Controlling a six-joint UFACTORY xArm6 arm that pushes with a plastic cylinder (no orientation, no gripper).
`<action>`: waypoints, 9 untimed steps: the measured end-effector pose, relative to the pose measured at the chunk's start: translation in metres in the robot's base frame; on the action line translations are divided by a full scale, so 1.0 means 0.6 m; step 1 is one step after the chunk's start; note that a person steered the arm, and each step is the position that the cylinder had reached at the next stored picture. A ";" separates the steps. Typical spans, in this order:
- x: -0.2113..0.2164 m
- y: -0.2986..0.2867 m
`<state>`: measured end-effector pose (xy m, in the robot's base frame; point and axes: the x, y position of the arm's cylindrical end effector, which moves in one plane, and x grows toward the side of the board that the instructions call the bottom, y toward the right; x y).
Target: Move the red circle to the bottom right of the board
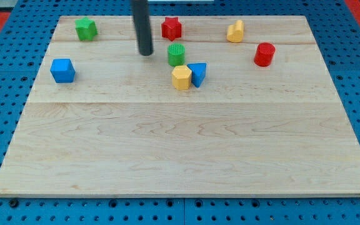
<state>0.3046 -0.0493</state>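
- My tip [145, 54] is standing near the view's top, just left of the green cylinder [176, 54].
- The yellow hexagon [181, 77] and blue triangle [198, 73] are touching, just below that cylinder.
- The red circle [264, 54] is sitting well apart, toward the view's right.
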 end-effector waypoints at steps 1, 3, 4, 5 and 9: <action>-0.002 0.077; 0.001 0.085; -0.039 0.146; -0.037 0.213; 0.073 0.396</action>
<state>0.3486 0.1885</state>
